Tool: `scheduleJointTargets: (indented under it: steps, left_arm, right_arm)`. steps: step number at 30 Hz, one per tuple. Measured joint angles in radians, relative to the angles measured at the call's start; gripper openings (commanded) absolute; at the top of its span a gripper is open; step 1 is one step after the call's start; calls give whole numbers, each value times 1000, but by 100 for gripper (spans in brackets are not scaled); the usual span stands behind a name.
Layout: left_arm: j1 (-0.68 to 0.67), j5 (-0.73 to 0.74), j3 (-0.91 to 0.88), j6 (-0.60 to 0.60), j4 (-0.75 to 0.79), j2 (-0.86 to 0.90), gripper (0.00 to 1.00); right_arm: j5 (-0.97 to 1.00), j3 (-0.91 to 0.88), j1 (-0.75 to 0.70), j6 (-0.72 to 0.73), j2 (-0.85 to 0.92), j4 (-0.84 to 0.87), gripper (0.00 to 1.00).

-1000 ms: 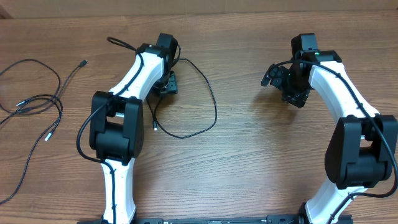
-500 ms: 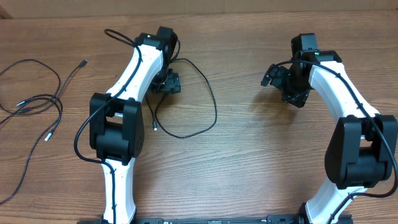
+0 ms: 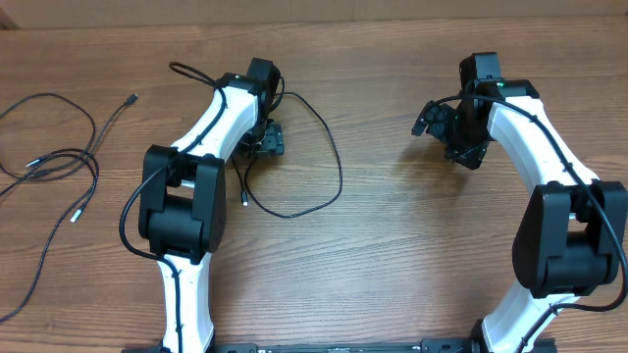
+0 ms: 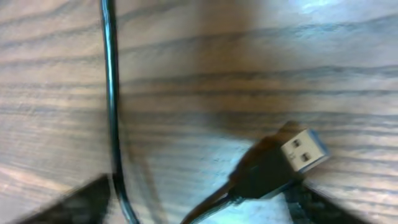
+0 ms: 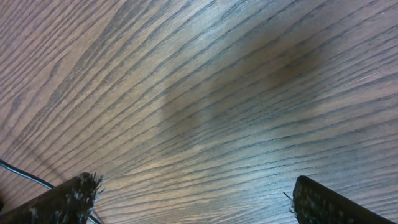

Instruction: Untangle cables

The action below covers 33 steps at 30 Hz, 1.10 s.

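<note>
Two grippers over a brown wood-grain table [image 3: 392, 255]. Left gripper [image 4: 199, 208] spread wide, USB plug [image 4: 303, 152] of looped cable [image 3: 332, 162] between its fingers (closer to one). Right gripper [image 5: 193, 199] wide over wood. Other cables [image 3: 59, 162] well outboard of left gripper.

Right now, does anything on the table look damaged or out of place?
Nothing looks damaged. One cable lies in a loose loop beside the left gripper, a USB plug flat on the table under it; the other cables sprawl at the far left.
</note>
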Motion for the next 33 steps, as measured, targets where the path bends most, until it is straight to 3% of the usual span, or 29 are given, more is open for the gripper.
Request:
scheduleJointTargets:
  steps: [5,11,20,22,24,25,29,33]
  left_arm:
    - [0,47,-10,71,34,0,49]
    - [0,87,-11,102,40,0,21]
    - [0,115,-16,169,79,0,17]
    - [0,120,-17,189,95,0,20]
    - [0,119,-17,216,111,0,52]
    - [0,120,-17,222,119,0,61]
    - [0,121,-17,229,135,0,63]
    - [0,128,-18,232,157,0,58]
  right_arm:
    - [0,0,0,0,0,0,100]
    - [0,0,0,0,0,0,100]
    - [0,0,0,0,0,0,100]
    - [0,0,0,0,0,0,100]
    - [0,0,0,0,0,0,100]
    - [0,0,0,0,0,0,100]
    - [0,0,0,0,0,0,100]
    - [0,0,0,0,0,0,100]
